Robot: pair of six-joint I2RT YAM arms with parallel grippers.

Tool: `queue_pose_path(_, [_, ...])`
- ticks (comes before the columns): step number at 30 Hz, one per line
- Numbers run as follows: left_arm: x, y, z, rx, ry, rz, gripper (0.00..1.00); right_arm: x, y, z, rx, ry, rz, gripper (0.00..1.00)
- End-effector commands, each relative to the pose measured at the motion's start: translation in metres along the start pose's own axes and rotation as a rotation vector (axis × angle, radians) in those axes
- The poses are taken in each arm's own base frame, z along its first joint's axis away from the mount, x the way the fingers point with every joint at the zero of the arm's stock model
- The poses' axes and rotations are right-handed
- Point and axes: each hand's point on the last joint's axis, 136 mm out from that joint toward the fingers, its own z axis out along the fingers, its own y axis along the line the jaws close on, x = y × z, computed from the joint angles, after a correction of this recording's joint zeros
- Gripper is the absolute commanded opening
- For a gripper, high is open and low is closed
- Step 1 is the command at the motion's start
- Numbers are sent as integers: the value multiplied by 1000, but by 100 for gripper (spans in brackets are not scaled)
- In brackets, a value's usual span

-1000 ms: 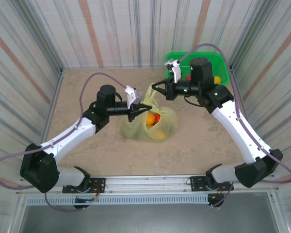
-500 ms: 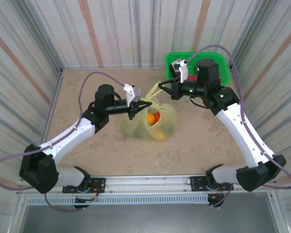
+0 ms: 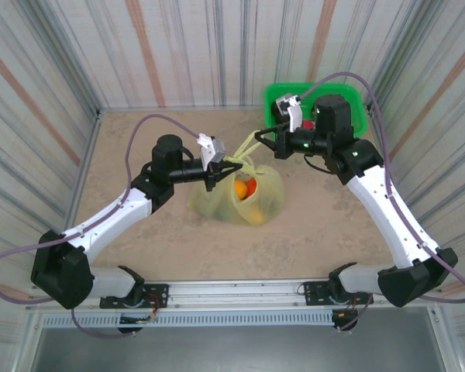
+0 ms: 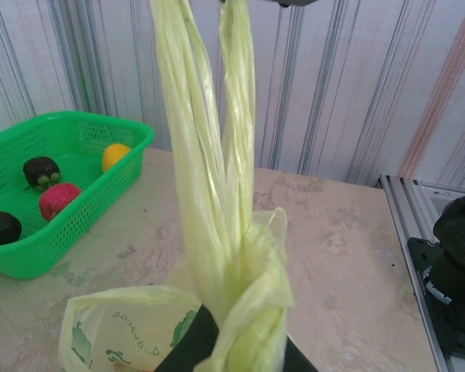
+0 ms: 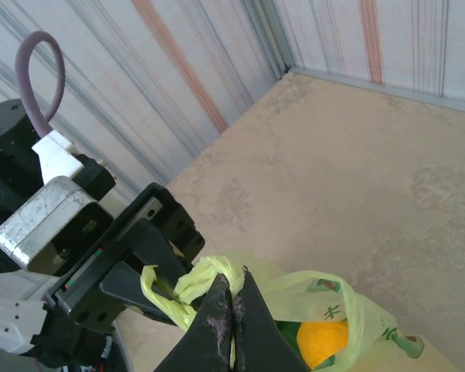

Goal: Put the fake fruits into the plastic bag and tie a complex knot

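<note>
Since the knot turns on how the handles run between my two grippers, I note that first. The table [image 3: 139, 232] is boxed in by striped walls [image 3: 178, 54], with bare surface to the left and on the near side. The green basket [image 3: 358, 99] sits in the far right corner, close behind my right wrist, so there is little room to pull back that way. The plastic bag [image 3: 257, 203] sits mid-table between the arms, well apart from every wall, with an orange fruit [image 3: 240, 189] and a red fruit [image 3: 251, 186] inside.

The handle strands [image 3: 248, 147] rise out of the bunched neck and run diagonally toward the far right, taut. In the left wrist view they stand as two long near-vertical bands.

The left gripper [image 3: 231, 166] is clamped shut on the bunched neck at the low end. The right gripper [image 3: 261, 138] is pinched shut on the strands at the high end, just beside and above the left one. My guess is the right arm leads any wrap, with free room toward the far left.

Leftover fruits lie in the basket: a red one [image 4: 59, 199], a yellow-orange one [image 4: 116, 156] and two dark ones [image 4: 0, 227]. By my reckoning the filling is finished.
</note>
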Motion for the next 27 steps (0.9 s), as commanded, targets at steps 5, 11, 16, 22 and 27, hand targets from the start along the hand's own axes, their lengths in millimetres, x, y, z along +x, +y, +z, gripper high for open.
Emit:
queue_pose_path(5, [11,7,-2,-22,38,-43,10,-26,10,-20,10,-98,-54,0])
queue_pose_path(11, [8,10,-3,-36,24,-54,0,-20,15,-21,-7,-88,-65,0])
queue_pose_path(16, [5,25,-10,-88,-1,-95,0,25,49,-28,-119,-32,-147,0])
queue_pose_path(22, [5,34,-12,-114,-7,-112,0,101,59,-23,-174,64,-172,0])
queue_pose_path(27, [3,38,-13,-123,-16,-130,0,136,30,4,-79,126,-136,0])
